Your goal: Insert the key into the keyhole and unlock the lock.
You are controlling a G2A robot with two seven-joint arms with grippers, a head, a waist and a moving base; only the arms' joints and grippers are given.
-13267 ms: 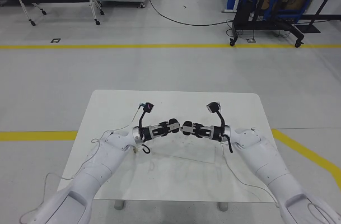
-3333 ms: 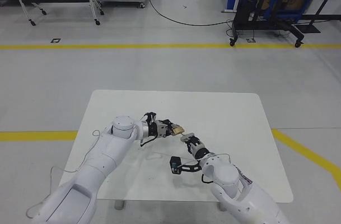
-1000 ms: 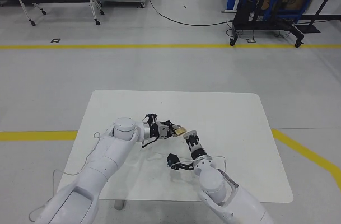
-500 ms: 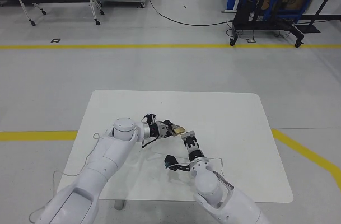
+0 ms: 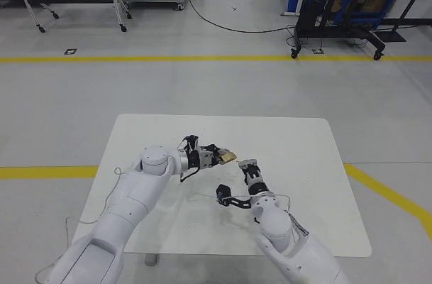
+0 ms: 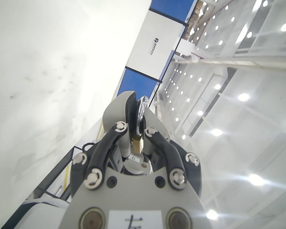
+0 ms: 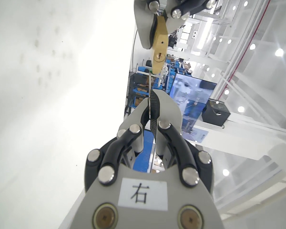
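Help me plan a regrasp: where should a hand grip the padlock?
Pinch the padlock by its two broad flat sides, coming from the end farthest from the keyhole, as the left hand does; the narrow keyhole face then lies bare toward the key.

— What does the room look like?
— Pale grey floor (image 5: 201,85), with a yellow line (image 5: 201,58) crossing it beyond the white bench (image 5: 294,135) and a second yellow line (image 5: 38,172) level with the bench.
— Any furniture?
— A black wheeled frame (image 5: 322,21) far right, with a black cable (image 5: 237,31) lying beside it. Far left, possibly stand legs on casters (image 5: 42,21).
— Light?
— Rows of round ceiling lights (image 6: 243,96), near blue-and-white panels (image 6: 155,46).
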